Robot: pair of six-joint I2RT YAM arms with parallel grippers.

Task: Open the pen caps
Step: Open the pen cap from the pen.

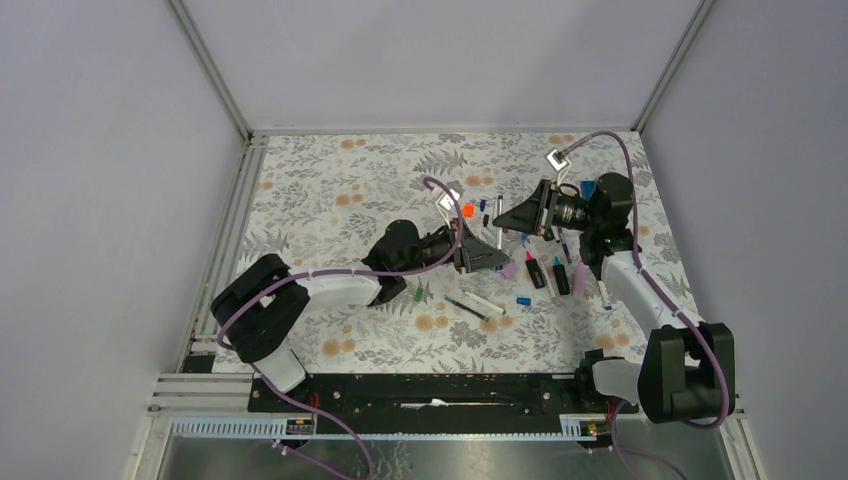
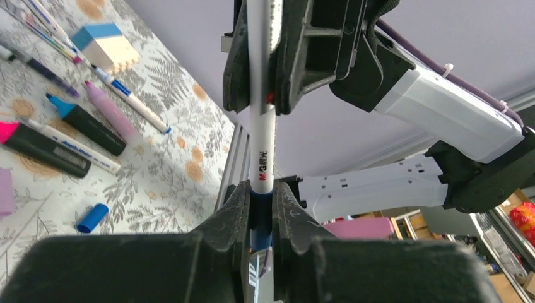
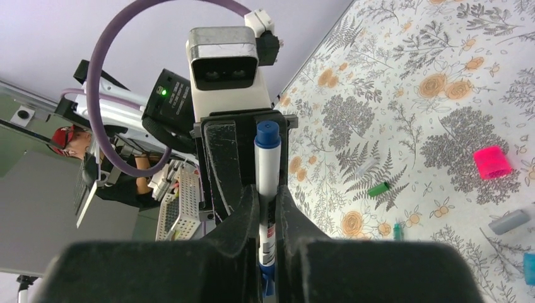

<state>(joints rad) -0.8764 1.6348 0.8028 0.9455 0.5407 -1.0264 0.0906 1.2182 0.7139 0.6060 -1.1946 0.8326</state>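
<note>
Left gripper (image 2: 260, 197): fingers closed on the blue cap (image 2: 259, 222) of a white pen (image 2: 264, 142), which is held clear of the table. The cap is seen seated on the pen's end.

Right gripper (image 3: 268, 203): clamped on the white barrel of the same pen, tip to tip with the left gripper, so that the pen is spanned between the two.

Surface: table (image 1: 320, 200) covered with a print of grey ferns and orange flowers.

Enclosure: plain pale walls at the back and both sides, joined by metal corner posts. A railed strip (image 1: 232, 215) is run along the left edge.

Room for moving: the held pen is placed right of centre, well apart from the left rail and the back wall. The right edge lies nearer.

Other items, lying flat on the print around the grippers:
- pink-capped highlighter (image 2: 50, 151), black body
- blue-capped highlighter (image 2: 88, 126), just beside it
- lilac pen (image 2: 113, 115)
- blue-and-white block (image 2: 104, 47)
- loose blue cap (image 2: 93, 217)
- loose pink cap (image 3: 492, 162)
- loose green cap (image 3: 378, 188)
- loose grey cap (image 3: 508, 221)
- orange cap (image 1: 468, 211), near the left wrist

Obstruction: the highlighters lie to the right of the raised pen, and the loose caps are scattered around it.
</note>
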